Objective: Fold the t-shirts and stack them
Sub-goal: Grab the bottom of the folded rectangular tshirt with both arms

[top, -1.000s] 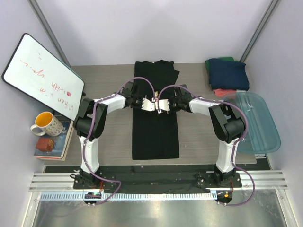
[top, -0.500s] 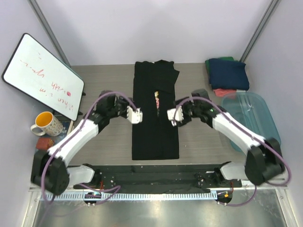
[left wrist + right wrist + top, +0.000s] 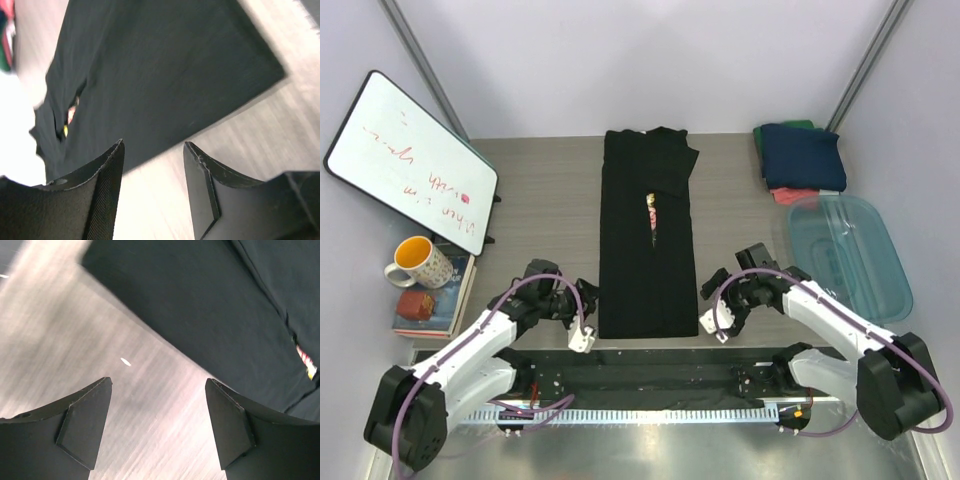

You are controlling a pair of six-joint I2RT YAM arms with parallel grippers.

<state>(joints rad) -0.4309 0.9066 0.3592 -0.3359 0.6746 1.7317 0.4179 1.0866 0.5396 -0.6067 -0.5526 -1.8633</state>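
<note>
The black t-shirt [image 3: 649, 270] lies flat in a long narrow strip down the table's middle, with a bit of pink print [image 3: 651, 215] showing at a slit. My left gripper [image 3: 582, 338] is open over bare table just left of the shirt's near left corner. My right gripper [image 3: 713, 324] is open just right of its near right corner. In the left wrist view the black t-shirt [image 3: 150, 75] lies beyond the empty left gripper [image 3: 152, 150]. In the right wrist view the black t-shirt [image 3: 225, 305] lies beyond the empty right gripper [image 3: 159, 385]. Folded tees are stacked at the back right, navy one [image 3: 803, 155] on top.
A translucent blue tub [image 3: 850, 255] stands at the right edge, in front of the stack, where green [image 3: 790, 126] and coral-red [image 3: 792, 195] edges show. A whiteboard [image 3: 410, 160] leans at the left, with an orange-lined mug [image 3: 415, 262] on books [image 3: 430, 305] beside it.
Both grippers were shut together at the shirt's middle. They opened, let go, moved apart and drew back to its near corners. The shirt lies still.
</note>
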